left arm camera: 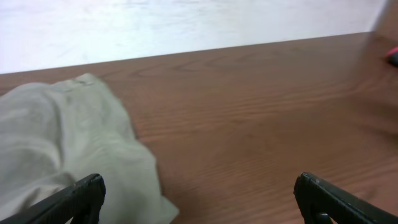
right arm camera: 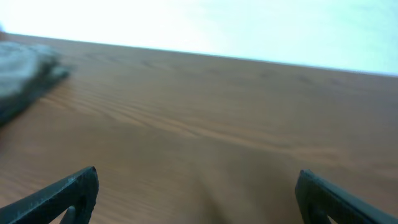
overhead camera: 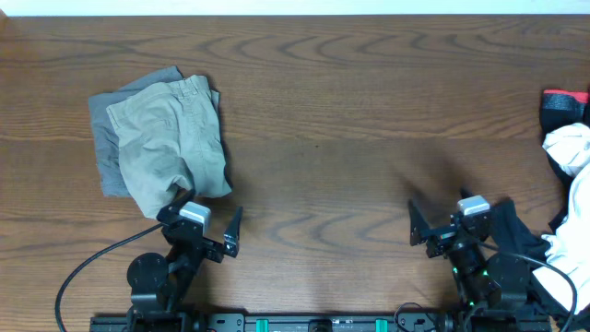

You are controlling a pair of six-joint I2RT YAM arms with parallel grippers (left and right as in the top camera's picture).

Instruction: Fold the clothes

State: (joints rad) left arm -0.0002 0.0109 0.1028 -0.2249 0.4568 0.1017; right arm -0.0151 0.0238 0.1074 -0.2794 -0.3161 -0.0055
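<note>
Nearest the camera side of the table (overhead camera: pixel 323 92), the left gripper (overhead camera: pixel 205 212) stands released, its jaws spread wide and holding nothing. A black cable (overhead camera: pixel 83 267) loops away from its base. The right gripper (overhead camera: pixel 456 210) matches it, jaws wide apart over bare wood. The left wrist view shows the left gripper (left arm camera: pixel 199 186) with dark wood between its fingertips and the khaki shorts (left arm camera: pixel 62 143) bunched just at its left finger. The right wrist view shows the right gripper (right arm camera: pixel 198 180) facing wood grain, with a bunched grey cloth at the upper left.

Just beyond the left gripper, the khaki shorts (overhead camera: pixel 175 138) lie crumpled on a grey piece (overhead camera: pixel 106 138) that shows along their left and far sides. The shorts' near hem reaches the gripper's left finger.

At the table's right edge a white garment (overhead camera: pixel 569 148) lies bunched against a black garment (overhead camera: pixel 562 115) with a red band (overhead camera: pixel 564 95), both partly cut off by the frame. More black cloth trails down beside the right arm. Any print on the white garment cannot be made out, and no writing is readable anywhere.

Between the two heaps, well apart, a broad stretch of wood runs to the table's far edge, a straight line against a pale background.
</note>
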